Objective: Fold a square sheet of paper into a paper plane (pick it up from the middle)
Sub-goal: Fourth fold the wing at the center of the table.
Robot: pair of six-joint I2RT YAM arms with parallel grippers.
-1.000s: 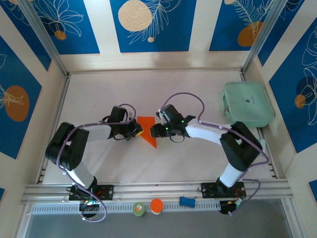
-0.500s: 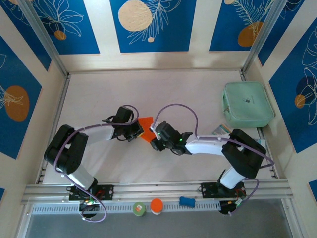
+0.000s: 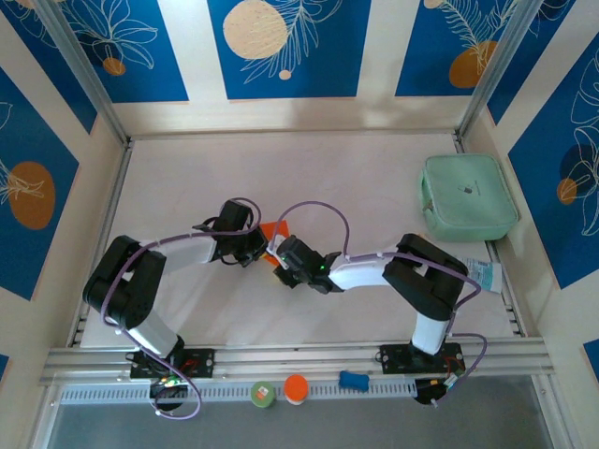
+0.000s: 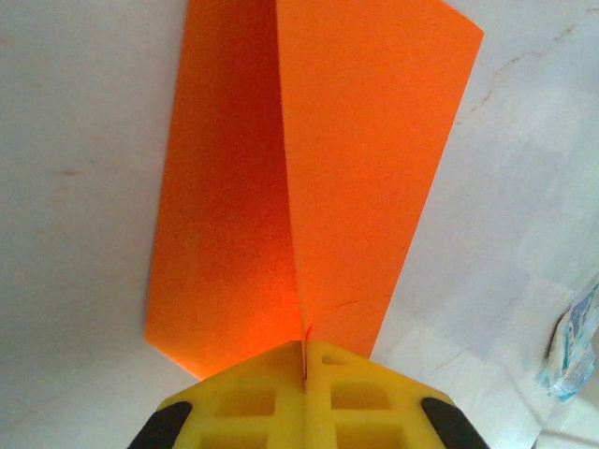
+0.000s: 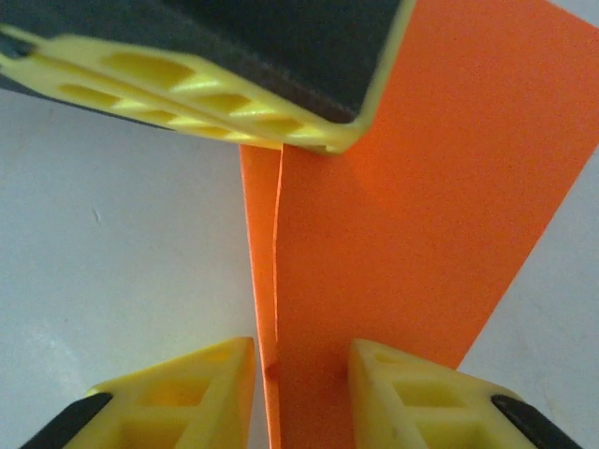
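The orange sheet of paper (image 3: 273, 230) is folded, with a raised centre crease (image 4: 356, 140), and sits mid-table between the two arms, mostly covered by them from above. My left gripper (image 3: 255, 245) is shut on the paper's near edge at the crease (image 4: 304, 351). My right gripper (image 3: 283, 259) comes in from the opposite side. In the right wrist view its yellow fingers (image 5: 187, 388) stand apart with the folded paper (image 5: 421, 187) running between them (image 5: 301, 374), the left finger clear of the paper's edge. The left gripper's fingers (image 5: 206, 84) show at the top of that view.
A mint-green case (image 3: 468, 196) lies at the right rear of the table. A clear wrapper (image 3: 487, 273) lies by the right edge. On the front rail sit a green round piece (image 3: 263, 394), an orange disc (image 3: 296, 388) and a blue piece (image 3: 353, 380).
My right gripper has swung left and forward onto the paper, and its jaws have narrowed around the fold. The left gripper has kept its hold, barely moving.
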